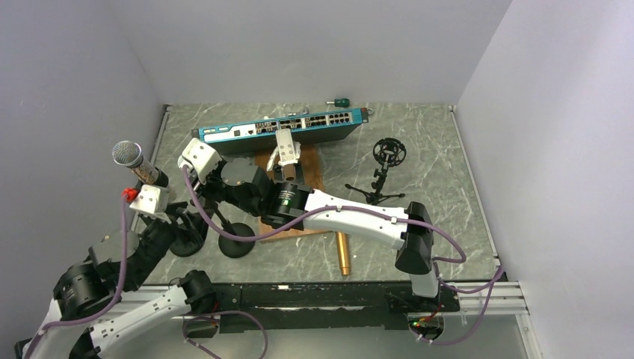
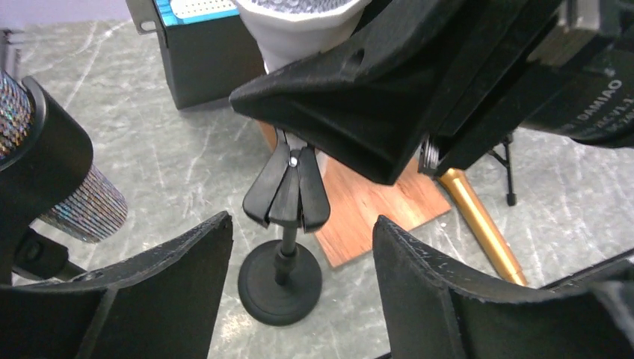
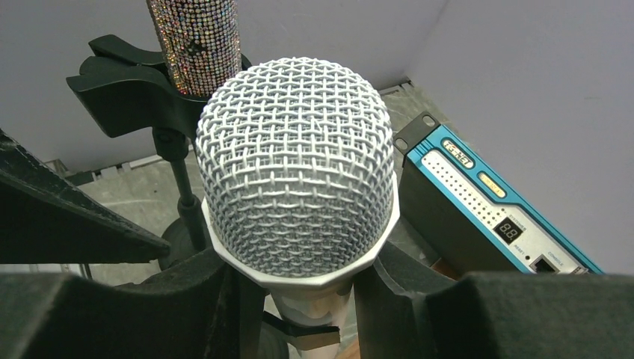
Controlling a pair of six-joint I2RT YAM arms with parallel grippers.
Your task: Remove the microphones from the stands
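Note:
A white microphone with a silver mesh head point(image 3: 295, 172) sits between the fingers of my right gripper point(image 3: 295, 280), which is shut on its neck. In the top view the microphone point(image 1: 199, 157) is left of the wooden board, with my right gripper point(image 1: 215, 176) on it. Its black stand point(image 2: 282, 277) has a forked clip point(image 2: 288, 196) just below the microphone body point(image 2: 299, 37). I cannot tell whether the handle's end still touches the clip. My left gripper point(image 2: 301, 232) is open, its fingers apart either side of the stand, touching nothing. The stand's base shows in the top view point(image 1: 238, 244).
A glitter microphone point(image 1: 128, 155) stands in a second clip stand at the left point(image 2: 82, 206). A blue network switch point(image 1: 280, 127) lies at the back, in front of it a wooden board point(image 1: 314, 176). A gold tube point(image 1: 343, 254) and a tripod shock mount point(image 1: 387, 161) are to the right.

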